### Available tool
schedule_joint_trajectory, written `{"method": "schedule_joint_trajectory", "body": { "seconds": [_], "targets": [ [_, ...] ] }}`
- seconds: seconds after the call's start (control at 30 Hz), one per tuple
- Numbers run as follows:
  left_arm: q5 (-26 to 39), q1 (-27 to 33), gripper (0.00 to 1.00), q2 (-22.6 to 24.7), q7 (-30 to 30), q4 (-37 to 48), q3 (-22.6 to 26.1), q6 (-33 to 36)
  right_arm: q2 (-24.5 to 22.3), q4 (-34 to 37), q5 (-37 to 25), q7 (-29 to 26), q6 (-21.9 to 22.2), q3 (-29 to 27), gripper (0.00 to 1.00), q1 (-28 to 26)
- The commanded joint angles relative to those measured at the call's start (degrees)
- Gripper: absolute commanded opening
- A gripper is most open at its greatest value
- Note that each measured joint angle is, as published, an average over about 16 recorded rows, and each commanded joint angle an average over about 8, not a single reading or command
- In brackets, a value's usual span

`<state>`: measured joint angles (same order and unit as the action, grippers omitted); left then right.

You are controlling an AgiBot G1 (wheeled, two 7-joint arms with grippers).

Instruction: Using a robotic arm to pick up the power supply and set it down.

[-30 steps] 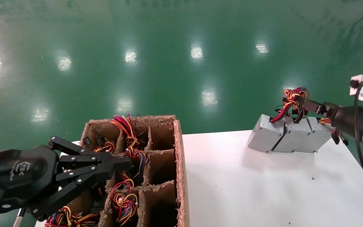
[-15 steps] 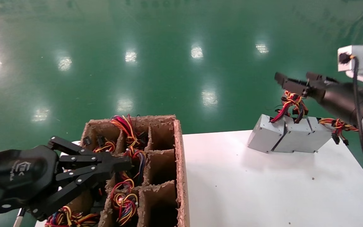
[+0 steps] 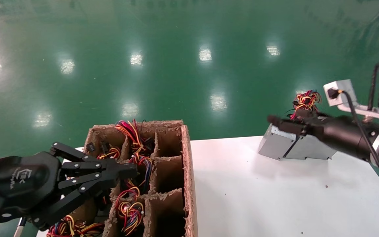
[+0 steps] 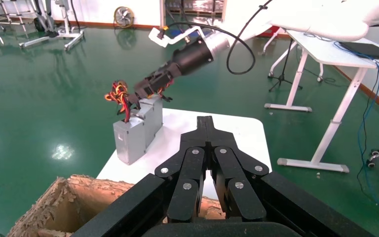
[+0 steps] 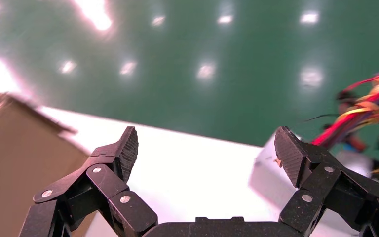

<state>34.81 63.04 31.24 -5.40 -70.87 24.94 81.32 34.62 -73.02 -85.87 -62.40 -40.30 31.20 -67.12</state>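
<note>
Glossy green floor fills the background of the head view, with a white tabletop (image 3: pixel 275 197) in front. At its far right corner a row of silver boxes stands side by side, likely set down in a line to save room. The right end effector (image 3: pixel 286 126) reaches low in front of that row near the power supply (image 3: pixel 276 144), the box at the row's open end, whose red, black and yellow wire bundle (image 3: pixel 306 100) sticks up behind the arm. A cardboard divider crate (image 3: pixel 163 158) with more wired units sits at the tabletop's left edge, and the left end effector (image 3: pixel 123 171) hangs over its cells.

From the left wrist view, the left end effector (image 4: pixel 206 123) has its fingers pressed together on nothing, seemingly parked; beyond it the power supply (image 4: pixel 131 138) stands upright on the tabletop (image 4: pixel 237 133).

From the right wrist view, the right end effector (image 5: pixel 205 153) is spread wide and empty, its pads (image 5: pixel 128 145) apart, probably so they can straddle the box
</note>
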Motion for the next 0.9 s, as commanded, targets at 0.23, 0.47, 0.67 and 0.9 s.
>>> {"method": "schedule_joint_trajectory", "body": {
  "seconds": [0.23,0.47,0.67,0.9],
  "targets": [
    [0.0,0.0,1.0,0.0,0.0,0.0,0.0,0.0,0.08,-0.12,9.33,10.95,-9.62,-3.22,1.0,1.18],
    [0.0,0.0,1.0,0.0,0.0,0.0,0.0,0.0,0.16,-0.22,17.5,20.54,-18.05,-6.03,1.0,2.21],
    [0.0,0.0,1.0,0.0,0.0,0.0,0.0,0.0,0.22,-0.31,24.49,28.75,-25.26,-8.45,1.0,3.09],
    [0.0,0.0,1.0,0.0,0.0,0.0,0.0,0.0,0.29,-0.41,32.54,38.2,-33.57,-11.22,1.0,4.11]
  ]
}}
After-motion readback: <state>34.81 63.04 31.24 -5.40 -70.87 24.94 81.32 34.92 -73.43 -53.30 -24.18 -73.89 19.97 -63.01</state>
